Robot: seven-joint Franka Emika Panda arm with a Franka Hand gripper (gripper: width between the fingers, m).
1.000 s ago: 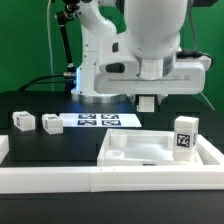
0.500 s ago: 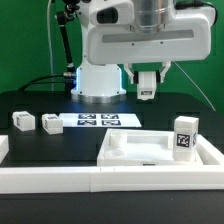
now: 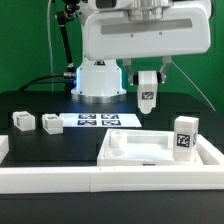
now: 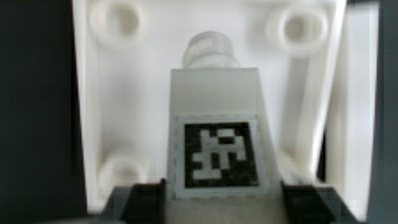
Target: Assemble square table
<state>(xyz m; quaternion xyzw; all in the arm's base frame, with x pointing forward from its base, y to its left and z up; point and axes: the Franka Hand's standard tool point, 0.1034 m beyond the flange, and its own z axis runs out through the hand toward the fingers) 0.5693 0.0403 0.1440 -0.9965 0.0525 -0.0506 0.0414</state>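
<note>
The gripper [image 3: 147, 88] is pinching a white table leg [image 3: 147, 99] by its flanks, tag facing outward. It hangs in the air above and behind the square tabletop [image 3: 140, 152], touching nothing. The tabletop lies flat against the low white barrier rail [image 3: 60, 181], with another leg [image 3: 183, 137] standing upright at its corner on the exterior view's right. Two more leg blocks [image 3: 22, 120] [image 3: 51, 124] wait on the black table near the marker board [image 3: 100, 120]. In the wrist view the held leg's narrow stub end [image 4: 210, 46] points down towards the slab, between two round sockets [image 4: 116, 16] [image 4: 304, 26] rather than over either (the blur makes its exact offset hard to judge). The main danger, I think, is a descent from this line, which would land the stub on flat plastic and jam or skid. A slightly tilted leg could bite crooked when turned and bind partway. The grip covers only a short part of the leg, so twisting force might let it slip between the fingers [image 4: 146, 203]. Pressing down off-centre could also shove the tabletop along the rail.
</note>
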